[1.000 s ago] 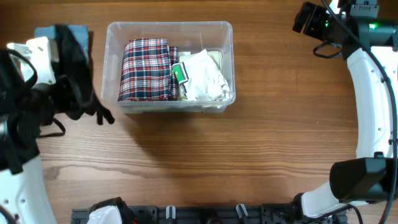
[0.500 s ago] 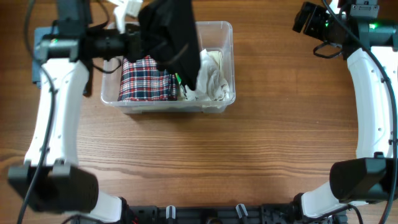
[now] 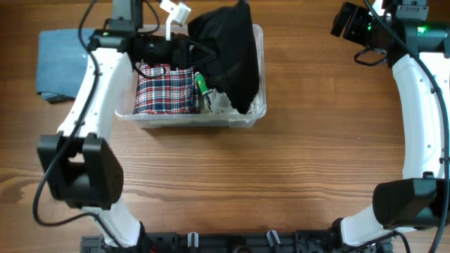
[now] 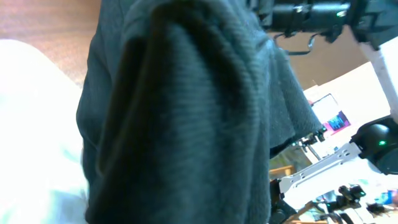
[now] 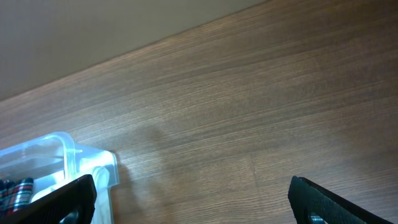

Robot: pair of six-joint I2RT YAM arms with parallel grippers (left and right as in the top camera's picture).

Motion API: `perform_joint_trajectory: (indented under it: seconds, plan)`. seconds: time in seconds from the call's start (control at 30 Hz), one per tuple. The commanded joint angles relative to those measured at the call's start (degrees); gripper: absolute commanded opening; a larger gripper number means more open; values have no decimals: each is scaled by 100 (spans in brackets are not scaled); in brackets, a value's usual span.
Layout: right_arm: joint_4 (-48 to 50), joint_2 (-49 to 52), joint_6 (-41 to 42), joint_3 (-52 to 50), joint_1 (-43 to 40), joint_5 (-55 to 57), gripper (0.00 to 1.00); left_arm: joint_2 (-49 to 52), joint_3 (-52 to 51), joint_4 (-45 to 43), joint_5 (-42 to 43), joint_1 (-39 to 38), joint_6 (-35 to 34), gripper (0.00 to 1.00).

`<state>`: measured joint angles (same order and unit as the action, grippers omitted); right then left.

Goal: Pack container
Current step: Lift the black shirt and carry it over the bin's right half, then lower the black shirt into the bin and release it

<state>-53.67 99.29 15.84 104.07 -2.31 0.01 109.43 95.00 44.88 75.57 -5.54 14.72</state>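
The container (image 3: 184, 119) sits left of centre on the table, plaid (image 3: 165, 90) filling its left half. The left gripper (image 3: 187, 49), clenched on black cloth (image 3: 233, 56) draped over the right half, should lower it inside the rim before releasing. Far right, the right gripper (image 5: 189, 200) hangs released.

On my feed the surface (image 3: 281, 176) reads as brown wood with a fine straight grain and a low satin sheen. The container (image 3: 190, 119) is clear, glossy plastic that catches light along its rim. The black garment (image 3: 232, 56) is matt cloth, and the left wrist view shows it as a soft ribbed knit. The plaid cloth (image 3: 165, 88) looks woven, and the blue cloth (image 3: 60, 56) smooth and dull. The right arm (image 3: 422, 105) wears a smooth white plastic shell, and the right end effector (image 5: 193, 186) has matt black tips.
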Motion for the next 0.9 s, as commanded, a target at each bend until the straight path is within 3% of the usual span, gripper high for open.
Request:
perform_joint_trajectory:
  seconds: [0.0, 0.2, 0.37, 0.5, 0.7, 0.77, 0.87]
  plan:
    - [11, -7, 81, 48, 9, -48, 100, 234, 96, 33, -136, -24, 184, 4]
    - [11, -7, 83, 48, 9, -48, 100, 354, 96, 649, -1331, -66, 734, 4]
    - [11, -7, 83, 48, 9, -48, 100, 374, 96, 726, -2623, -267, 761, 4]
    - [11, -7, 83, 48, 9, -48, 100, 378, 98, 612, -3128, -396, 708, 4]
    - [11, -7, 81, 48, 9, -48, 100, -50, 573, 634, -3136, -374, -256, 4]
    - [11, -7, 79, 48, 9, -48, 100, -374, 732, 645, -3668, -372, -811, 4]
    - [11, -7, 81, 48, 9, -48, 100, -756, 741, 730, -4588, -380, -1095, 4]
